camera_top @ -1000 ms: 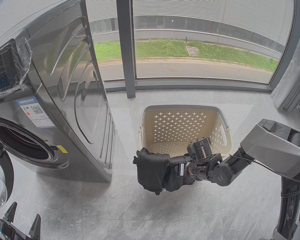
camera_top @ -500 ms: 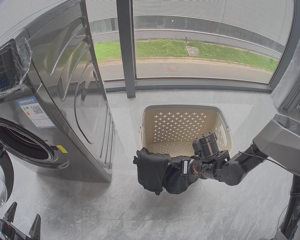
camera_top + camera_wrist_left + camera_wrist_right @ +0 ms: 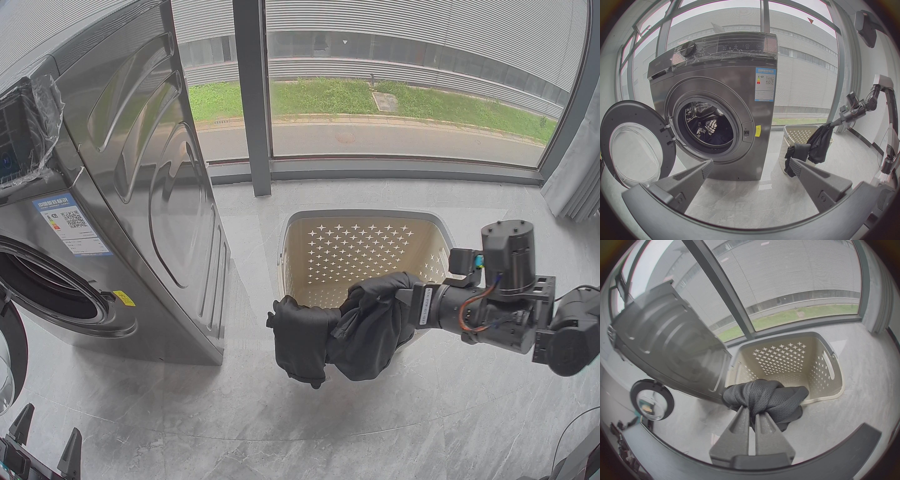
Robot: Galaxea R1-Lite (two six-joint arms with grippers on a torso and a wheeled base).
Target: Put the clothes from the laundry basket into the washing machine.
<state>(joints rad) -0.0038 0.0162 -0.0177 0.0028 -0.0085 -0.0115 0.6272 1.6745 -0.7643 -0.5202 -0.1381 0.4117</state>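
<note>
Here, dark garment (image 3: pixel 369 331) in right end effector (image 3: pixel 752 412)

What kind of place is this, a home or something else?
Probably a laundry corner of a home or a test room: a front-loading washing machine, a cream laundry basket on the stone-look floor, and tall windows.

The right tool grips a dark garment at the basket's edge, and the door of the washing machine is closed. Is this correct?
Not fully. The door of the washing machine is open, swung wide; the left wrist view shows it. The rest holds: the right tool is shut on the dark garment at the edge of the basket.
</note>
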